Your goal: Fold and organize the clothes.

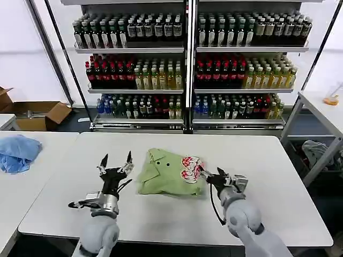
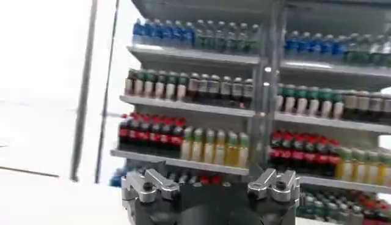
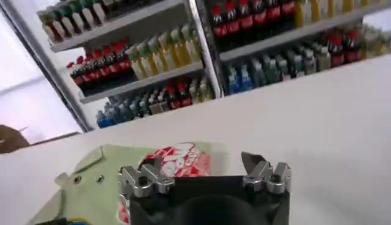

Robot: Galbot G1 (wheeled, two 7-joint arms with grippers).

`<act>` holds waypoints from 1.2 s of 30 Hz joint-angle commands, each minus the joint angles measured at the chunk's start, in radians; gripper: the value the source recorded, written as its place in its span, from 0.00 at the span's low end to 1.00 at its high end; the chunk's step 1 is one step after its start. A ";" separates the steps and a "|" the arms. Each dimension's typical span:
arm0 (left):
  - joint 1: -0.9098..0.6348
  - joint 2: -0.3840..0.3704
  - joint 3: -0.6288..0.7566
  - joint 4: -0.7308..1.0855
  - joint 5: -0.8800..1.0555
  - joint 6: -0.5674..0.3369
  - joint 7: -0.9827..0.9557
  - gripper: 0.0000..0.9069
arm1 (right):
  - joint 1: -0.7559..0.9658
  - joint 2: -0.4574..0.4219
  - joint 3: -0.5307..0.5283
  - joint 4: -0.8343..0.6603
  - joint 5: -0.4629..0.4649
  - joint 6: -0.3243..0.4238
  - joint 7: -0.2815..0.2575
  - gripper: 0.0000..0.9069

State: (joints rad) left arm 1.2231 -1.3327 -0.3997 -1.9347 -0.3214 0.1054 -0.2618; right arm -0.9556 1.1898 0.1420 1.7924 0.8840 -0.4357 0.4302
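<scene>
The clothes are one light green collared shirt (image 1: 163, 174), lying folded into a compact shape at the middle of the white table (image 1: 278, 193). Its red-and-white print (image 1: 191, 168) faces up at its right end. My right gripper (image 1: 207, 175) is low at that right edge, just beside the print, open and holding nothing. The right wrist view has the shirt (image 3: 91, 183) and print (image 3: 177, 160) just beyond the spread fingers (image 3: 252, 162). My left gripper (image 1: 116, 159) stands open to the left of the shirt, fingers pointing level towards the shelves, clear of the fabric.
A light blue cloth (image 1: 16, 152) lies on the neighbouring table at the left. Behind it is a cardboard box (image 1: 40, 115). Shelves of bottles (image 1: 187, 64) stand behind the table. A grey cloth (image 1: 319, 152) hangs under a side table at the right.
</scene>
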 commanded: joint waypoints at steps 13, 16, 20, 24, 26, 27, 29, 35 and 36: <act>0.114 0.047 -0.109 -0.079 -0.016 -0.007 -0.003 1.00 | 0.196 0.144 -0.100 -0.306 0.105 -0.022 0.110 0.00; 0.119 0.052 -0.112 -0.084 -0.021 -0.007 -0.002 1.00 | 0.216 0.147 -0.097 -0.339 0.074 -0.017 0.096 0.00; 0.125 0.057 -0.116 -0.087 -0.027 -0.007 -0.001 1.00 | 0.256 0.152 -0.106 -0.404 0.007 -0.015 0.063 0.00; 0.127 0.063 -0.117 -0.090 -0.031 -0.003 0.001 1.00 | 0.292 0.151 -0.109 -0.445 -0.077 -0.016 0.016 0.00; 0.130 0.066 -0.115 -0.093 -0.032 -0.001 0.004 1.00 | 0.294 0.142 -0.117 -0.440 -0.125 -0.012 -0.016 0.00; 0.131 0.067 -0.113 -0.095 -0.032 0.001 0.005 1.00 | 0.288 0.129 -0.127 -0.428 -0.172 -0.012 -0.050 0.00; 0.133 0.069 -0.112 -0.098 -0.031 0.005 0.007 1.00 | 0.268 0.106 -0.140 -0.400 -0.253 0.013 -0.104 0.67; 0.146 0.074 -0.099 -0.113 -0.031 0.013 0.015 1.00 | 0.167 0.041 -0.147 -0.295 -0.470 0.214 -0.137 1.00; 0.148 0.074 -0.096 -0.115 -0.030 0.014 0.017 1.00 | 0.137 0.033 -0.129 -0.266 -0.518 0.244 -0.138 1.00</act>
State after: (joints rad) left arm 1.3599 -1.2615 -0.5006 -2.0385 -0.3517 0.1155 -0.2494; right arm -0.7217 1.2963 0.0119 1.4287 0.7275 -0.4094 0.3936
